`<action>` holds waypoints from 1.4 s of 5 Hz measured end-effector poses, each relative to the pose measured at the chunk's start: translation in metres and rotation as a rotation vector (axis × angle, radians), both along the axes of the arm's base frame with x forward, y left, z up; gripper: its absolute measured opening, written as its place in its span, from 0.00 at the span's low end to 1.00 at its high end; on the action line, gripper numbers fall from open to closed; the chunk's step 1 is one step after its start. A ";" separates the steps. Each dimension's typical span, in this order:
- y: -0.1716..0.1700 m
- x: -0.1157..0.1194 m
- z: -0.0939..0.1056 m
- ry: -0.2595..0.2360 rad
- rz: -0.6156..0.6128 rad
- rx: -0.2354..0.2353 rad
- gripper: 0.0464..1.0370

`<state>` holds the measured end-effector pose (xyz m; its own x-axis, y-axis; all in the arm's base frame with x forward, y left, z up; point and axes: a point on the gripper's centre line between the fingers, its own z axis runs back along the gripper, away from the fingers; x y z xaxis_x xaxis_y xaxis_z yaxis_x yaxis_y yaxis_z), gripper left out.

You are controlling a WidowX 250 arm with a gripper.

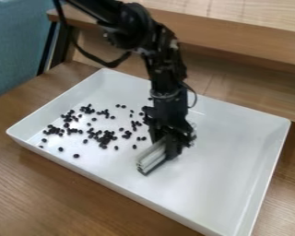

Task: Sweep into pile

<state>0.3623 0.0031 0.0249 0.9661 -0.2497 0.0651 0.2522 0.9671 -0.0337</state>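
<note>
Wood-grain tabletop [45, 193] lies under the whole job, and your black two-finger gripper [168, 146] hangs over the middle of the white tray [230, 156] set on it. Your fingers are clamped on a pale grey ridged sweeping block [151, 158], which angles out toward the near side of the tray; whether its lower edge fully meets the floor, you cannot tell. Just beside it, toward the left of the view, the small black beans [103, 137] lie loose on the tray floor. You have a few thick clumps among them, a thin chain running toward the far side, and strays at the near fringe, a couple of them well apart from the rest. Above the gripper, the black arm [168, 87] comes in from the top edge with a cable [112, 64] looping off it; behind stand a wooden ledge [236, 34] and a blue panel [14, 41]. You look to be at the sweeping itself, tool in hand, the pile not yet made. Next, you probably want the block's long side flat on the floor outside the nearest strays, then a slow push into the thickest clump. Go too fast and beans may roll round its ends.
</note>
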 end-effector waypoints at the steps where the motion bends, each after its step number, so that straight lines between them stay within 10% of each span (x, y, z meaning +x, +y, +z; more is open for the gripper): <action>1: 0.014 0.001 -0.001 -0.026 -0.003 -0.015 0.36; 7: 0.105 0.000 -0.001 -0.058 0.171 0.000 0.36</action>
